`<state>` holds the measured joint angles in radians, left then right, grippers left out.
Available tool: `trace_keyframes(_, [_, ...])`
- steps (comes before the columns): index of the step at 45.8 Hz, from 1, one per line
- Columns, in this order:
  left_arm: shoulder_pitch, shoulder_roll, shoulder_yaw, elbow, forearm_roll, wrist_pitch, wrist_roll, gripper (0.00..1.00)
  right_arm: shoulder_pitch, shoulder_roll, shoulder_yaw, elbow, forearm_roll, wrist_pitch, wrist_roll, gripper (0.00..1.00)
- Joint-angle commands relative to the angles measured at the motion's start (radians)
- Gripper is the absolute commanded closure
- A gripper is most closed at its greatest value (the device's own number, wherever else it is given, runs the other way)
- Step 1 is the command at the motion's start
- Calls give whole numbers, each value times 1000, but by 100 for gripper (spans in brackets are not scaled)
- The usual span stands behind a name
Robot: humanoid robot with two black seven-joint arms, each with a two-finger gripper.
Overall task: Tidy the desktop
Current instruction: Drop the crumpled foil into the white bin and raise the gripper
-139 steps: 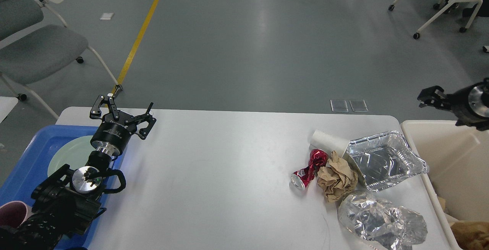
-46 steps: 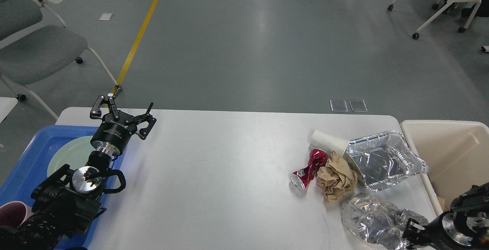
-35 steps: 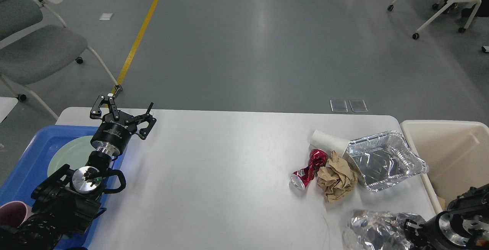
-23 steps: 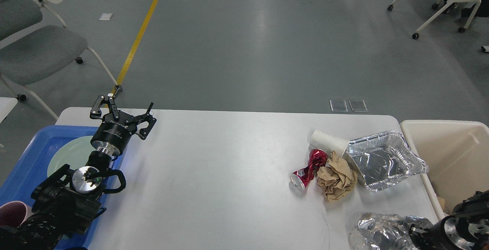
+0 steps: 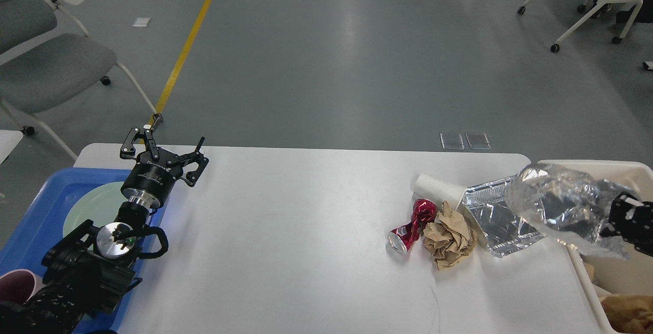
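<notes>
The white desktop (image 5: 306, 232) carries a cluster of rubbish at its right: a crushed red can (image 5: 410, 227), a brown paper ball (image 5: 449, 237), a white paper cup (image 5: 433, 187) and a foil tray (image 5: 492, 216). My right gripper (image 5: 620, 216) enters from the right edge, shut on a crumpled clear wrap (image 5: 556, 204). The wrap hangs in the air above the foil tray's right end and the bin's rim. My left gripper (image 5: 168, 140) stands open and empty over the desktop's far left corner.
A cream bin (image 5: 632, 273) stands off the desktop's right edge with brown paper in it. On the left, a blue tray (image 5: 30, 222) holds a pale green plate (image 5: 97, 201) and a pink cup (image 5: 15, 285). Chairs stand on the floor beyond.
My right gripper dropped from above the bin to the crumpled wrap at the desktop's near right, closed on it, then lifted it up and right over the foil tray. The left arm stayed still.
</notes>
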<state>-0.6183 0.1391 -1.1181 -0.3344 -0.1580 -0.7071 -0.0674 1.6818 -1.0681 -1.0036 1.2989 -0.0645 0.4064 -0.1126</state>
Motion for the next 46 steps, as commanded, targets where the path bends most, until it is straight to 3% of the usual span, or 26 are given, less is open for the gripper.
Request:
trace_keyframes(1, [-1, 1, 0, 0, 0, 0, 0, 4, 201, -38, 0, -19, 2, 124, -7, 100])
trace_keyframes(11, [0, 1, 0, 0, 0, 1, 0, 4, 426, 8, 2, -73, 2, 160, -12, 100])
trace_keyframes(20, [0, 1, 0, 0, 0, 0, 0, 4, 414, 65, -1, -174, 3, 117, -12, 100])
trace_keyframes(32, [0, 0, 1, 0, 0, 0, 0, 4, -95, 98, 32, -473, 35, -283, -10, 100])
trace_keyframes(41, [0, -1, 0, 0, 0, 0, 0, 4, -473, 175, 100, -676, 196, -351, -9, 100])
trace_keyframes(42, [-1, 0, 0, 0, 0, 0, 0, 4, -505, 190, 103, -696, 199, -357, -9, 97])
trace_keyframes(43, [0, 1, 0, 0, 0, 0, 0, 4, -536, 209, 105, -716, 201, -359, -9, 85])
trace_keyframes(44, [-1, -1, 0, 0, 0, 0, 0, 4, -581, 233, 105, -742, 201, -363, -9, 59])
trace_keyframes(46, [0, 1, 0, 0, 0, 0, 0, 4, -637, 270, 108, -777, 201, -367, -7, 20])
